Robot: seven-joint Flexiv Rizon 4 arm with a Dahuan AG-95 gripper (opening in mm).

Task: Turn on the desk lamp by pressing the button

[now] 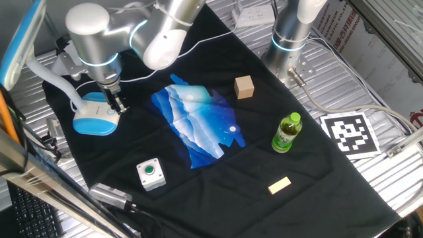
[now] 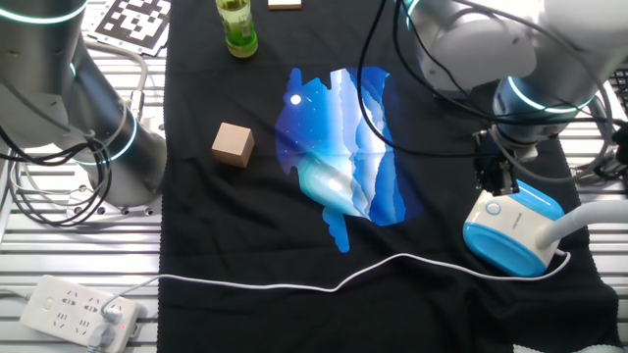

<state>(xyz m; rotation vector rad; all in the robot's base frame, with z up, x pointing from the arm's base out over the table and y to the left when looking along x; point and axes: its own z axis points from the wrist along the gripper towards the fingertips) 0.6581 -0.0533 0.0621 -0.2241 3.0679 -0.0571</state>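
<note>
Now the gripper (image 2: 497, 179) hangs just over the desk lamp (image 2: 512, 231) base at one edge of the black-clothed worktop (image 2: 245, 235), beside the button (image 2: 494, 208); whether its fingers are parted I cannot tell. Approach seems done; next comes a short, gentle press straight down onto that button

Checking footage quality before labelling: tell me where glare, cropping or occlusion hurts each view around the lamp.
One fixed view: the gripper hides part of the desk lamp base top, but the button is still visible; the black cloth is evenly lit, sharp. The other fixed view: the button shows as a small ring; the lamp head is cropped at right, and the bottle is cut by the top edge.
</note>
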